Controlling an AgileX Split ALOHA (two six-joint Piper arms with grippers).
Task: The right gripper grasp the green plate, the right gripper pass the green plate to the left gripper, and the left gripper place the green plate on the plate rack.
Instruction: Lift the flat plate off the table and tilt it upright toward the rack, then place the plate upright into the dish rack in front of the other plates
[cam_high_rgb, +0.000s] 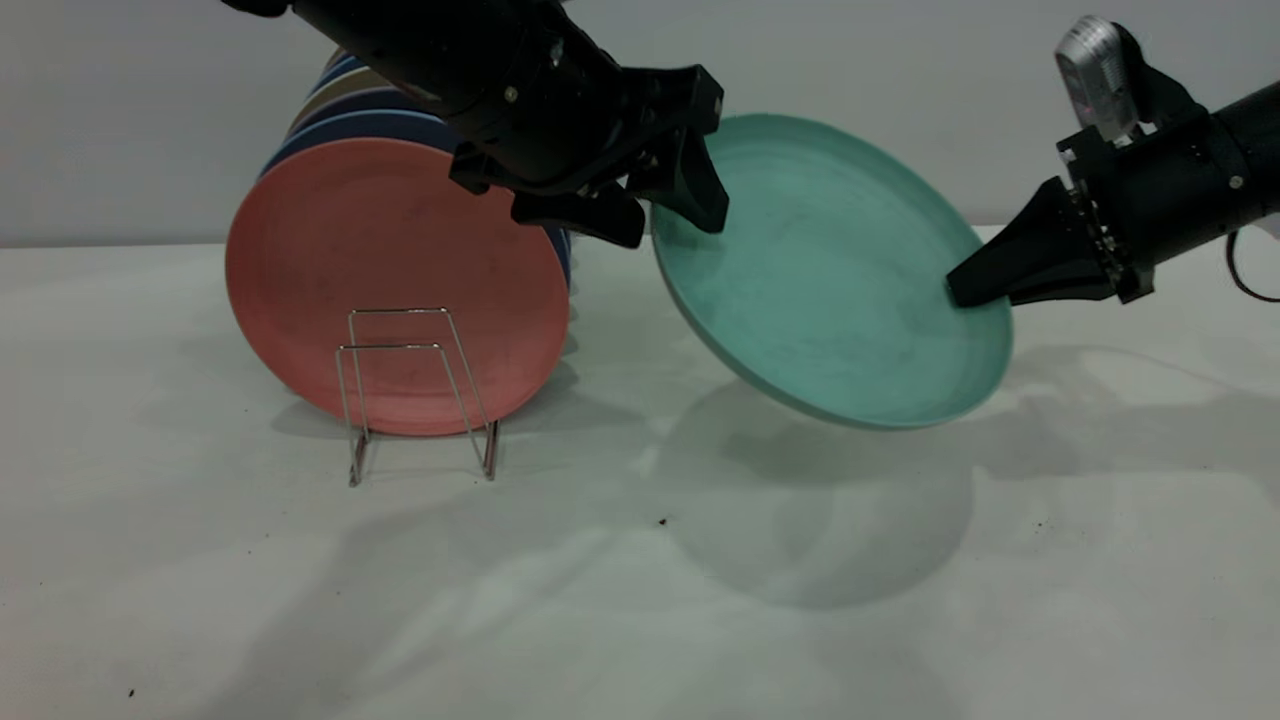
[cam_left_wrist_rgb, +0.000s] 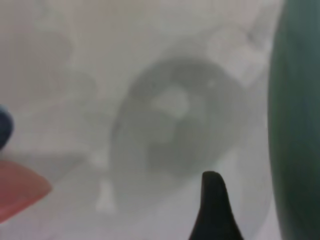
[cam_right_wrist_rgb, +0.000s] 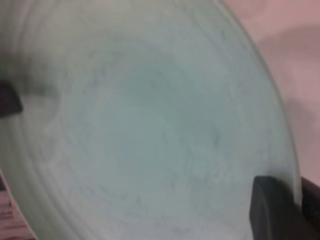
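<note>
On the left in the exterior view, the plate rack (cam_high_rgb: 418, 392) stands on the bench (cam_high_rgb: 640, 600), its thin wire loops lower than the salmon-pink plate (cam_high_rgb: 395, 285) leaning in it, with blue plates (cam_high_rgb: 340, 120) stacked behind. To the right, the green plate (cam_high_rgb: 830, 270) hangs tilted in the air above the bench, well clear of the rack. The right tool (cam_high_rgb: 975, 285) is clamped on its rim at the right edge. The left tool (cam_high_rgb: 665, 215) sits at the opposite rim with its fingers apart, straddling the edge but not visibly pinching it. The plate looks stiff and light, with a smooth matte face that could slide, so the raised rim seems the sensible place to grip, one finger on each face. Held by one edge only, it will likely want to swing when the right tool lets go
</note>
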